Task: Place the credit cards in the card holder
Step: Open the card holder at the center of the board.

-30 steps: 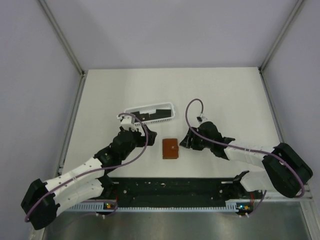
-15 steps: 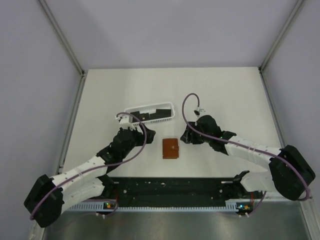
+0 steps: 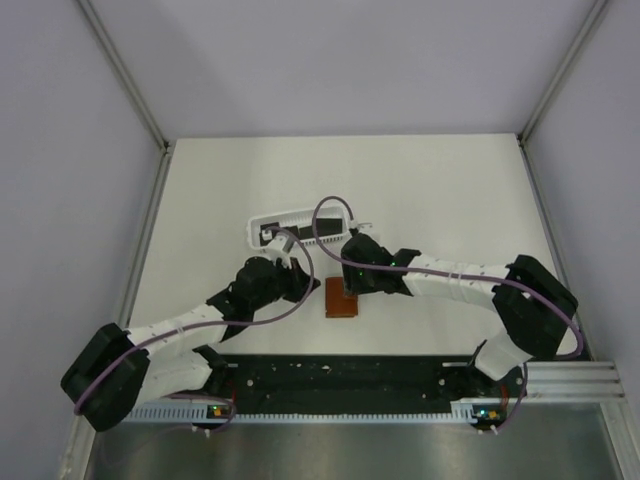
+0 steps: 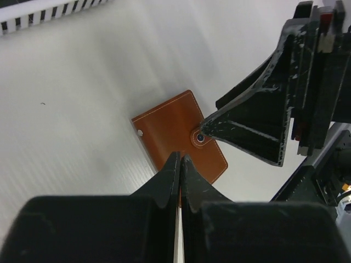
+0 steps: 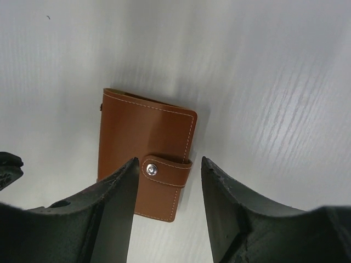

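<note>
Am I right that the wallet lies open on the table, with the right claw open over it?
Not quite: the wallet is closed, its tab snapped shut, as the right wrist view shows. The right claw is indeed open over it.

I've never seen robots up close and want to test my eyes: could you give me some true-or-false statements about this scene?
1. The card holder lies open. False: it is closed, clasp tab snapped.
2. The right gripper has its jaws apart. True.
3. The left gripper has its jaws spread wide. False: they are pressed together.
4. The card holder lies on the table, outside the white basket. True.
</note>
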Controlling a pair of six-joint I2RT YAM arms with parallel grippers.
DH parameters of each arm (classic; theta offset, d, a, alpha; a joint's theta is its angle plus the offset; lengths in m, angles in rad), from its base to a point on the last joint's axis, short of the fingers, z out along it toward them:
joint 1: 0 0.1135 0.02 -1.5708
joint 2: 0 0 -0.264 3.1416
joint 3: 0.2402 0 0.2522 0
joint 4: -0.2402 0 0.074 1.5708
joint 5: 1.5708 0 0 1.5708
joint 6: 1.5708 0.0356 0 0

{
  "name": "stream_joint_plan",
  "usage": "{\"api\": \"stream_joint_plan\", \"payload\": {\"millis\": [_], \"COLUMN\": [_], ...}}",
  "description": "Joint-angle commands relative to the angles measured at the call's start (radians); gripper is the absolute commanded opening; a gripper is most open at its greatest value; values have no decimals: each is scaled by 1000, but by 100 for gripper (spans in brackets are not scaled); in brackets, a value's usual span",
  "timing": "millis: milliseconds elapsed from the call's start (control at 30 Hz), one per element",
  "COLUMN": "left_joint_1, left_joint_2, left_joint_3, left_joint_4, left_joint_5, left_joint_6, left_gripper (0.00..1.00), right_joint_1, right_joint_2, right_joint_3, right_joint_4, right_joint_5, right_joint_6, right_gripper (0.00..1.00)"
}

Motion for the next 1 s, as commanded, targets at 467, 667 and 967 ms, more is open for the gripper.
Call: {"api": "stream_joint_plan", "payload": {"millis": [467,667,967], "left_joint_1": [-43,-61,-112], "left_joint_2": [188,245,319], "left_joint_3": [-83,-106,-143], "left_joint_4": [326,388,468], "left_joint_5": [134,135,103], "left_joint_6": [-33,-52,-101], "left_gripper": [0,0,0], "right_joint_1": [68,92,104], "right_joint_2": [87,111,152], "right_joint_3": [106,130,140], "right_joint_4": [-82,-86,-100], "right_joint_5": [50,33,32], "right_joint_6": [68,62,65], "right_gripper": [47,42,40]}}
